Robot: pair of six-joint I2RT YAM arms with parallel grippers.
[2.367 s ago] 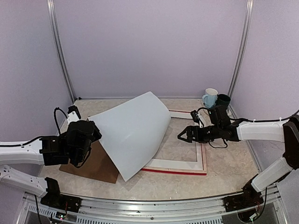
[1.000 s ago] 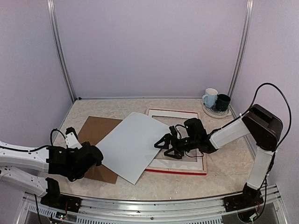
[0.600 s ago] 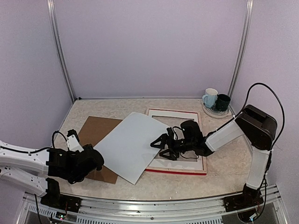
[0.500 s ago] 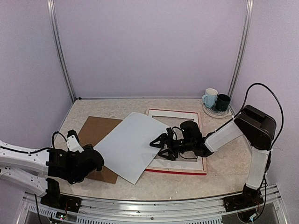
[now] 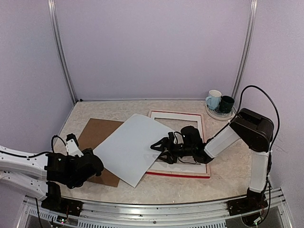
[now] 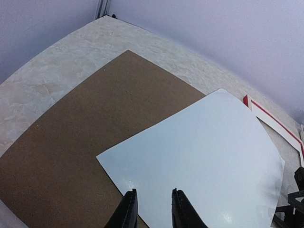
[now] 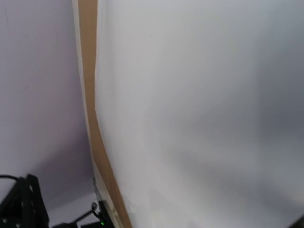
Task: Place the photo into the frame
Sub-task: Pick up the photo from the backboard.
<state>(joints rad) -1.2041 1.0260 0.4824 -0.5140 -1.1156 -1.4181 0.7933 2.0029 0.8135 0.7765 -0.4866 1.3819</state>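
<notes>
Here, the photo [image 5: 130,149] is lying white back up near the centre of the counter [image 5: 228,166], overlapping the left rail of the frame [image 5: 183,175]. Thin, light and floppy by my judgement, it is best pinched at an overhanging edge. The left end effector [image 6: 153,191] is hovering narrowly parted, apparently empty; the right end effector [image 5: 158,148] is gaping wide.

Glossy paper photo [image 6: 204,152], matt brown backing board [image 6: 66,142]
</notes>
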